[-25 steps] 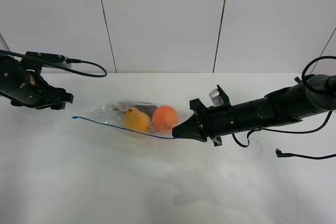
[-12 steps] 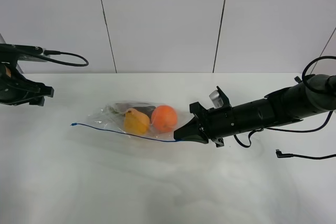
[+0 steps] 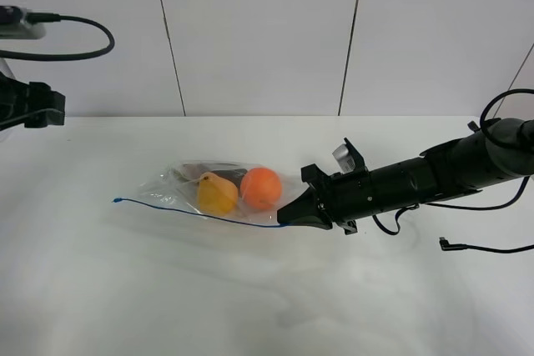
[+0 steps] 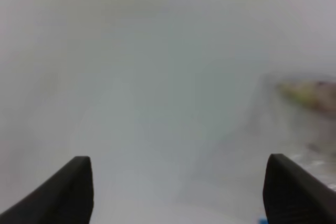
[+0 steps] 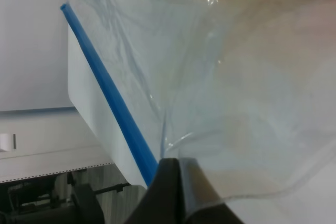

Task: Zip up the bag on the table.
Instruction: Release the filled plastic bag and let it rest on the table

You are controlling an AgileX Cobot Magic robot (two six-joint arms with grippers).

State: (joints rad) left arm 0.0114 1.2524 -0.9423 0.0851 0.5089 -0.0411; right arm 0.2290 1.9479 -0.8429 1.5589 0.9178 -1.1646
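Note:
The clear bag [image 3: 219, 192] lies on the white table [image 3: 167, 289] with an orange and a yellow fruit inside. Its thin blue zip strip [image 3: 192, 212] runs along the near edge. My right gripper [image 3: 284, 216] is shut on the right end of the strip; the right wrist view shows the closed fingertips [image 5: 176, 187] pinching the plastic beside the blue strip [image 5: 107, 90]. My left gripper [image 3: 37, 106] is raised at the far left edge, well away from the bag. It is open and empty in the left wrist view [image 4: 178, 198], with the bag blurred to one side [image 4: 310, 95].
A loose black cable with a plug [image 3: 455, 245] lies on the table at the right. A black cable [image 3: 83, 39] loops above the left arm. A white panelled wall [image 3: 259, 31] stands behind the table.
My left arm has lifted up and back towards the far left, away from the bag. The right gripper has kept its grip on the strip end, and the bag shifted only slightly.

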